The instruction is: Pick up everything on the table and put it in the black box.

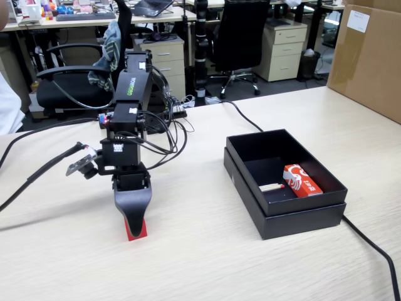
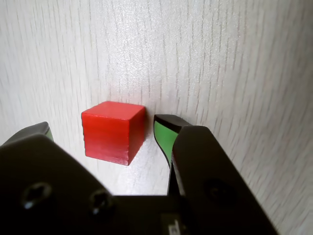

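A red cube (image 2: 113,131) lies on the light wooden table, between my open jaws in the wrist view. My gripper (image 2: 105,129) is open, with green pads on both sides of the cube and a gap on each side. In the fixed view my gripper (image 1: 133,226) points straight down at the table, and the red cube (image 1: 136,231) shows partly behind its tip. The black box (image 1: 319,213) stands to the right, holding a red-and-white packet (image 1: 302,180) and a small pale stick (image 1: 270,187).
A black cable (image 1: 373,248) runs along the table past the box's right side. More cables trail left of the arm's base (image 1: 37,172). A large cardboard box (image 1: 369,56) stands at the table's far right. Office chairs and cabinets stand behind the table.
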Controlling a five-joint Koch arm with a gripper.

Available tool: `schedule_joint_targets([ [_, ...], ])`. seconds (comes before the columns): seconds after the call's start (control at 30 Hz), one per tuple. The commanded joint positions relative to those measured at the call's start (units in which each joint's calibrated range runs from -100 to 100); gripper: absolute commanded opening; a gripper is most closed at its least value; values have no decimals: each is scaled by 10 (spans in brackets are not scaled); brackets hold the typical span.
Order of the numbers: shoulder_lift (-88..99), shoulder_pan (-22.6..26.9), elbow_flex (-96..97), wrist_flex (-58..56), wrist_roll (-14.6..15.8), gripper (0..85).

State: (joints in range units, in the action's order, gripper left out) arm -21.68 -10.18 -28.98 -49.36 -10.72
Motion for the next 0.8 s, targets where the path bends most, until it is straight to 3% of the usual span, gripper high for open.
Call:
schedule_joint_targets([
  [0.0, 11, 1, -37, -21, -5, 420],
  [0.17, 9, 0, -42, -24, -4, 257],
  [0.47, 1, -1, -45, -26, -5, 254],
  [0.5, 1, -2, -47, -29, -5, 202],
  [0.53, 1, -3, -56, -29, -3, 74],
  [0.57, 1, -3, -58, -29, -3, 41],
  [0.77, 4, -3, -56, -58, -2, 9],
])
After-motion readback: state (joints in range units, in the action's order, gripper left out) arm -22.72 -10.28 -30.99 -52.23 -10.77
